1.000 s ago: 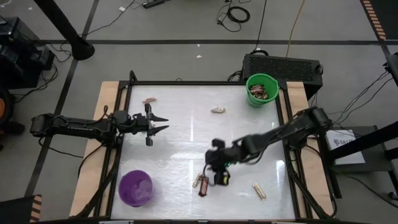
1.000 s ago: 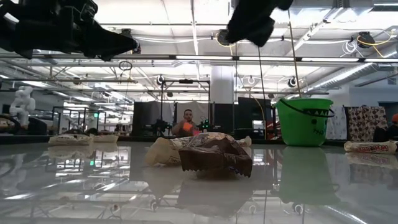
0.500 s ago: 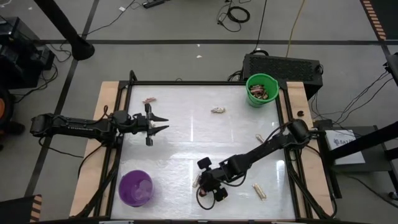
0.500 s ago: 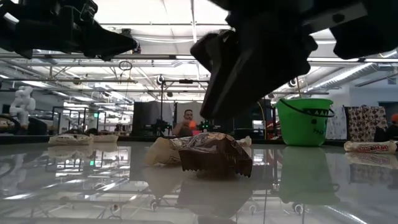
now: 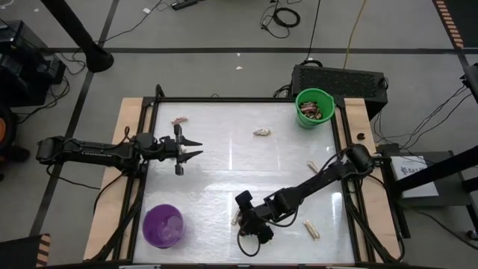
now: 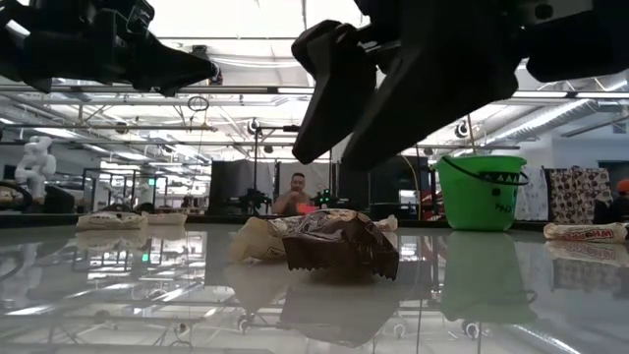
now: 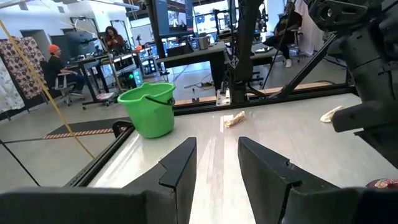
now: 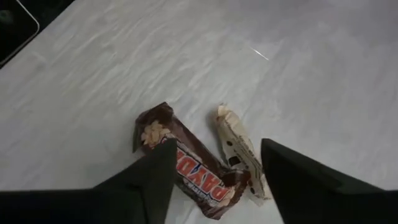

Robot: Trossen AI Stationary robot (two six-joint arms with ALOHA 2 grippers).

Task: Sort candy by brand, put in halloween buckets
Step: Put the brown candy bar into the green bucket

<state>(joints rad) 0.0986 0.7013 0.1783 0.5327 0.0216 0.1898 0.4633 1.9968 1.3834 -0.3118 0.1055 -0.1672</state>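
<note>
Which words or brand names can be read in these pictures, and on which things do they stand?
"PAYD", partly cut off: on the dark brown candy wrapper under the right gripper.
Pale candy wrapper beside it: print too small to read.
Green bucket: dark markings, not readable.

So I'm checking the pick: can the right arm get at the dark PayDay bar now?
Probably yes: the right gripper hovers over the dark bar, jaws open; a pale bar crowds it.

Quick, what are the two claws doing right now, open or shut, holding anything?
Left gripper: open, empty, hovering over the table.
Right gripper: open, empty, poised over a brown candy and a cream candy.
</note>
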